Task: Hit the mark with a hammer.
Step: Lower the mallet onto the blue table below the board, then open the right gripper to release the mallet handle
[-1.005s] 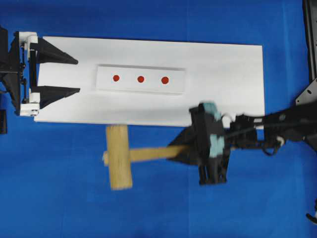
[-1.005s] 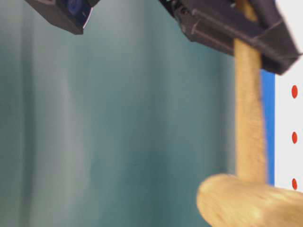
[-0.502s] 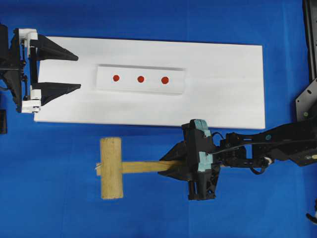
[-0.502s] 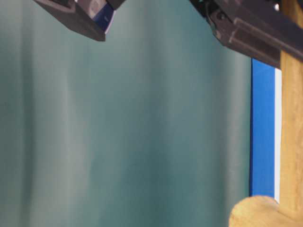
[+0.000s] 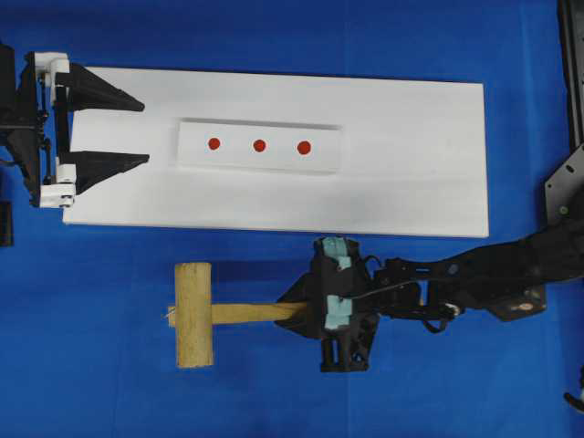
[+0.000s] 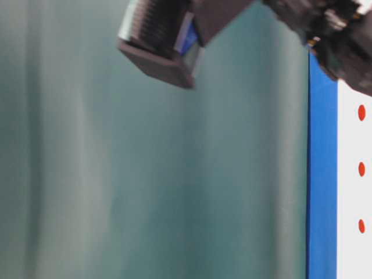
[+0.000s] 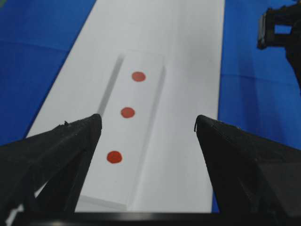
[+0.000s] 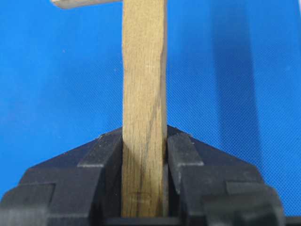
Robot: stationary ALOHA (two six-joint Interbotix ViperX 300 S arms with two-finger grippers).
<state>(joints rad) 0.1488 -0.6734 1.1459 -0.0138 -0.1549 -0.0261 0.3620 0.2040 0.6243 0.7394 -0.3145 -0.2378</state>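
Hammer: we see the hammer (image 5: 205,314) over the blue surface (image 5: 109,383), below the white board (image 5: 411,164), its head to the left and its handle running right.
Right gripper: our right gripper (image 5: 297,310) has its fingers (image 8: 106,155) clenched on the hammer's handle, one on each side.
Left gripper: our left gripper (image 5: 137,133) sits at the board's left end, fingers (image 7: 70,141) spread wide and grasping nothing.
Mark: we find the mark (image 5: 304,147) at the right end of a row of three red dots on the white bar (image 5: 260,169), well apart from the hammer.
Table-level view: we make out only dark, blurred arm parts and the dots at the right edge.
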